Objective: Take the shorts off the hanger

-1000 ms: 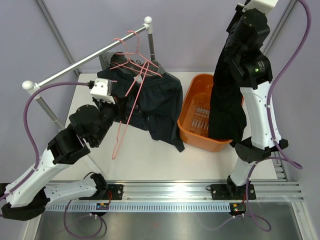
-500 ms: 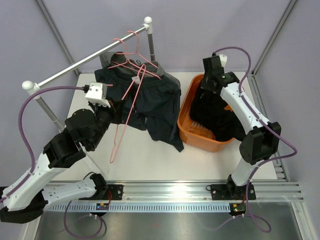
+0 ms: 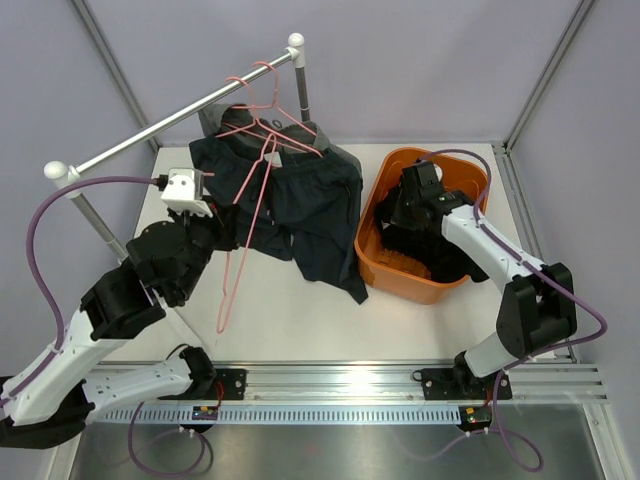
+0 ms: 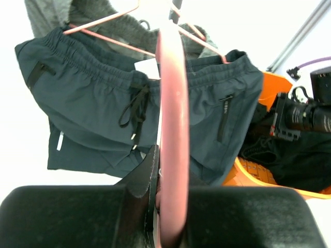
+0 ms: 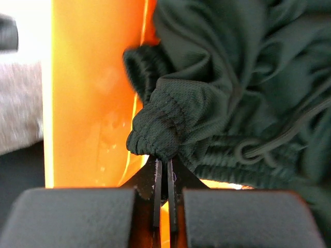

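The dark navy shorts [image 3: 310,205] hang from a pink hanger on the rail [image 3: 170,125]; they also show in the left wrist view [image 4: 88,98]. The mid-grey shorts [image 4: 49,18] hang behind them. My left gripper [image 3: 228,222] is shut on an empty pink hanger [image 3: 240,250], seen close up in the left wrist view [image 4: 173,103] between the jaws [image 4: 165,170]. My right gripper [image 3: 398,232] is down in the orange basket [image 3: 470,175], shut [image 5: 164,165] on the waistband of the black shorts [image 5: 170,124], which lie bunched inside [image 3: 440,250].
More pink hanger hooks [image 3: 262,85] sit on the rail near its right post [image 3: 298,75]. The rail's left post [image 3: 58,172] stands by my left arm. The basket wall [image 5: 88,103] is close on the right gripper's left side.
My right arm has come down from high above the basket and lowered the black shorts into it. My left gripper has drawn the empty hanger slightly left and down.
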Robot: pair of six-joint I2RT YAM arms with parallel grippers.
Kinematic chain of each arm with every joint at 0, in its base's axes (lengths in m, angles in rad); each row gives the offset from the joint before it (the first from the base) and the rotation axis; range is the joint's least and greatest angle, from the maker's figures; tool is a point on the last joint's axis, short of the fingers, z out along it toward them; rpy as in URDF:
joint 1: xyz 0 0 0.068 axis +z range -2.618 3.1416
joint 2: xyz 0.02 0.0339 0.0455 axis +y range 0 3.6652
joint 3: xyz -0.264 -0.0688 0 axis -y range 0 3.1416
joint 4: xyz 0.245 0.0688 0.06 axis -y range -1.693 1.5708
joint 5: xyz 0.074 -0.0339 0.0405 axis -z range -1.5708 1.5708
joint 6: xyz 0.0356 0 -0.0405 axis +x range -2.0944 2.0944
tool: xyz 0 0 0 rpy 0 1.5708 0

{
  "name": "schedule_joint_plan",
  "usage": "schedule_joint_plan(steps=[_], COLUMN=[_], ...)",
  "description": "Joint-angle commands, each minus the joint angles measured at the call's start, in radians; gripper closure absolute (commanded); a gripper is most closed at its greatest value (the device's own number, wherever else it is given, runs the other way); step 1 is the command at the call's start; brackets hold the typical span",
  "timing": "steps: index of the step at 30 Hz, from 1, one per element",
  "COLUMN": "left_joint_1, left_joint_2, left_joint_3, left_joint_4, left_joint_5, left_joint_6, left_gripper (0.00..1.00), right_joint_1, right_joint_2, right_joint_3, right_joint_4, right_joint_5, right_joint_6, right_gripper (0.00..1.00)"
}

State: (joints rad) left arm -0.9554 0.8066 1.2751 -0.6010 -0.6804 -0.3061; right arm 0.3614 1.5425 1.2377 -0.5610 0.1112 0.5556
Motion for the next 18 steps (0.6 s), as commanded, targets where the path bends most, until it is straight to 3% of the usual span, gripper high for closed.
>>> schedule_joint_plan(steps=[1,3,4,7,8,12,18], left_joint_1=[0.001,0.001,0.001,0.001,0.001,0.001,0.001], left_joint_2=[0.019,0.029,0.029,0.025,0.023,0.013,0.035], left_joint_3=[0.044,0.064,0.082,0.118,0.141,0.171,0.257], left_joint_4=[-0.020,-0.077,-0.098,-0.192,-0.248,-0.347,-0.503], left_joint_5=[-0.106,-0.131,-0.152,-0.179,-0.189,-0.241,-0.336], left_joint_6=[-0.077,-0.099,-0.123,-0.174,-0.191,-0.251,-0.310], left_gripper=[1.00,1.00,1.00,1.00,1.00,1.00,1.00], right_joint_1=[0.034,0.034,0.034,0.036,0.034,0.036,0.034], right_joint_2=[-0.030,-0.064,-0.090,-0.131,-0.139,-0.173,-0.200], right_joint_3=[-0.035,-0.049,-0.052,-0.047,-0.049,-0.055,-0.055], right_joint_4=[0.056,0.053,0.050,0.035,0.030,0.030,0.038], right_joint_5=[-0.053,-0.021,-0.007,0.010,0.016,0.024,0.010], right_joint_6=[0.036,0.038,0.037,0.029,0.027,0.029,0.032], right_gripper=[0.98,0.85,0.70,0.53,0.42,0.28,0.26])
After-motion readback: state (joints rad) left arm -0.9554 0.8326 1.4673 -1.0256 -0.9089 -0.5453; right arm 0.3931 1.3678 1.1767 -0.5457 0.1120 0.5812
